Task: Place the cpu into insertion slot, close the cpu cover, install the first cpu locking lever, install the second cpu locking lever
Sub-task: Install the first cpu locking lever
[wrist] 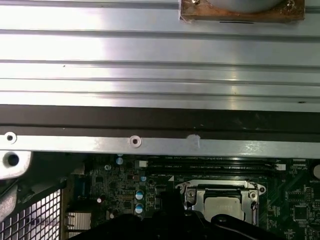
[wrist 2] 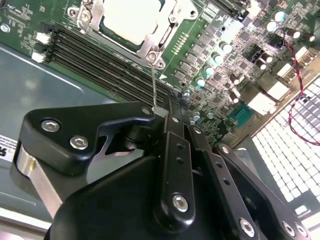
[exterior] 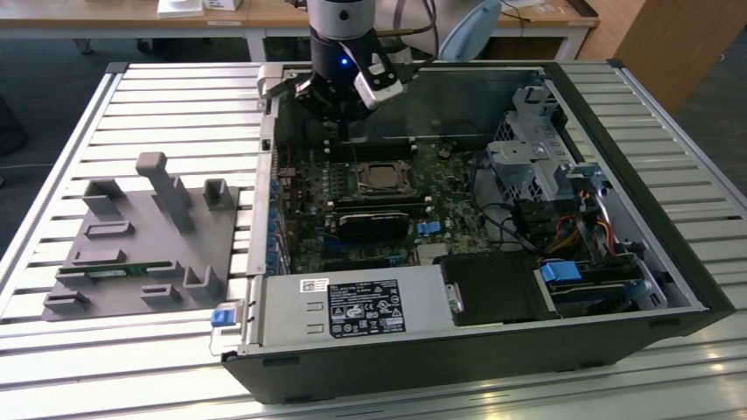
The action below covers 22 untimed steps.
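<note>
The open computer case [exterior: 607, 289] lies on a slatted metal surface [exterior: 175, 96], with the green motherboard [exterior: 386, 206] exposed inside it. The cpu [exterior: 380, 178] sits in the insertion slot [exterior: 359, 182] near the middle of the board, its pale metal top showing through the window of the cpu cover [exterior: 380, 168], which lies flat over it. In the second wrist view the cpu [wrist 2: 132, 17] appears framed by the silver cover [wrist 2: 162, 37], and a thin metal locking lever [wrist 2: 154, 85] runs from the cover's corner back toward the gripper [wrist 2: 172, 112]. The black fingers [wrist 2: 172, 145] lie close together at the end of that wire lever, though whether they truly clamp it I cannot tell.

In the exterior view the gripper [exterior: 332, 131] hangs just beyond the far edge of the slot, toward the case wall, low over the board and near the cpu but not over it. A grey fixture block [exterior: 146, 241] rests on the surface at the exterior view's left, right beside the case.
</note>
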Each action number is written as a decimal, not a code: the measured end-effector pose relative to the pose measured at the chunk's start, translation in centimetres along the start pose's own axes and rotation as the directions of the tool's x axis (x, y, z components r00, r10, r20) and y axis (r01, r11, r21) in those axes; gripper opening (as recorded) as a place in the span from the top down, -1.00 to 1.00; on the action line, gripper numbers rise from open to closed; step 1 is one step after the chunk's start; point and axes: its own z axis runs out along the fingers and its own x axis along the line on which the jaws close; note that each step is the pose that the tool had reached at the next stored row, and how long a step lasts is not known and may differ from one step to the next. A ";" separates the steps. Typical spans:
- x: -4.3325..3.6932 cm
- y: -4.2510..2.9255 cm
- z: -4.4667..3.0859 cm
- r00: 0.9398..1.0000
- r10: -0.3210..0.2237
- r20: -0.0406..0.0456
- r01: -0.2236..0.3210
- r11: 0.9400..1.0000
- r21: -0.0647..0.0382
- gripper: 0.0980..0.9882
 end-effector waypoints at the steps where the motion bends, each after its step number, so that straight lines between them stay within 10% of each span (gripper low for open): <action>1: -0.08 0.00 0.01 1.000 0.000 0.000 0.000 1.000 0.000 0.98; 22: -2.80 -0.01 0.23 1.000 0.000 -0.001 0.000 1.000 0.000 0.98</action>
